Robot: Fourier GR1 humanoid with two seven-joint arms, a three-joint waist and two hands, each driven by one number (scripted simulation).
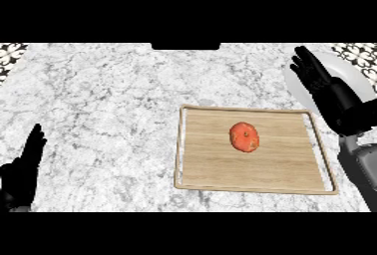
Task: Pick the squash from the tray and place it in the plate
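Observation:
An orange-red squash lies near the middle of a wooden tray on the marble counter. A white plate sits at the far right, behind the tray's right corner, partly hidden by my right hand. That hand is open, fingers straight and pointing away, hovering over the plate's left part, apart from the squash. My left hand is open at the lower left edge, fingers up, far from the tray.
The tray has a thin raised rim. Patterned tile shows at the top left corner and top right corner. A dark slot sits at the counter's back edge.

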